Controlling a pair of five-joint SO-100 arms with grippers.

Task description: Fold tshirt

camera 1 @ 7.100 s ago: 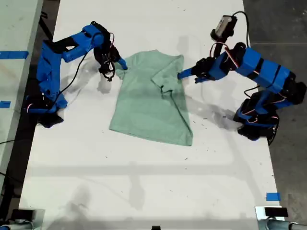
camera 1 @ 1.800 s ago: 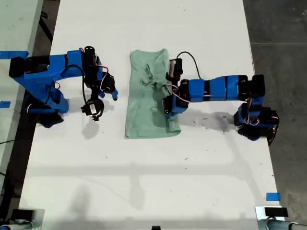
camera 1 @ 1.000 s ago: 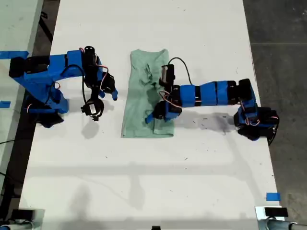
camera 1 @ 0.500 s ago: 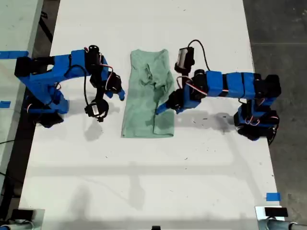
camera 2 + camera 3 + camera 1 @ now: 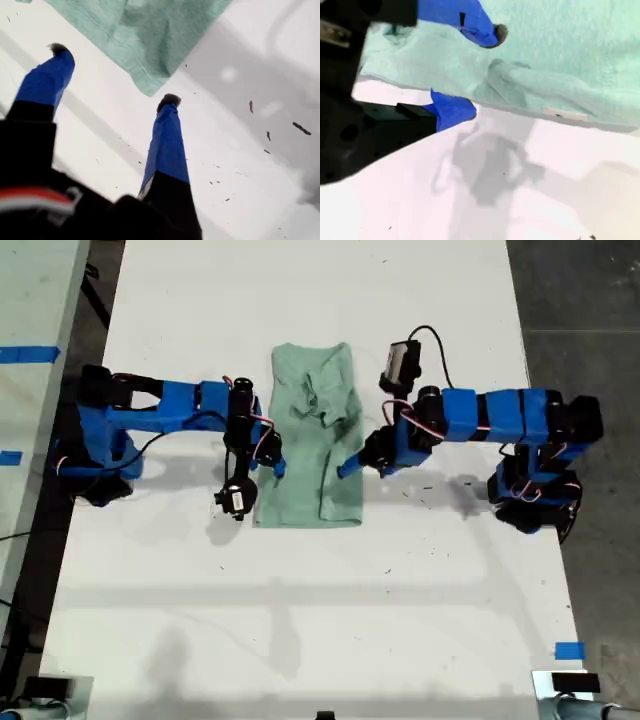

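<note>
The pale mint-green tshirt point(image 5: 310, 440) lies on the white table point(image 5: 300, 620) folded lengthwise into a narrow strip, neck end toward the far side. My first gripper point(image 5: 350, 466) is on the arm reaching in from the exterior view's right. It hovers open at the strip's edge. In the first wrist view a cloth corner point(image 5: 145, 35) sits just ahead of its empty gripper point(image 5: 115, 75). My second gripper point(image 5: 272, 460), on the arm from the exterior view's left, is open at the opposite edge. One finger point(image 5: 485, 27) is over the tshirt point(image 5: 560, 60), the other point(image 5: 455, 110) by its hem.
Both arm bases stand at the table's sides, one point(image 5: 95, 455) at the exterior view's left, one point(image 5: 535, 490) at its right. Blue tape marks point(image 5: 568, 650) sit near the front corner at the exterior view's right. Dark floor borders the table there.
The second arm has stretched out, bringing its gripper to the tshirt's edge. The first gripper has drawn slightly back off the cloth. The folded strip has kept its shape.
</note>
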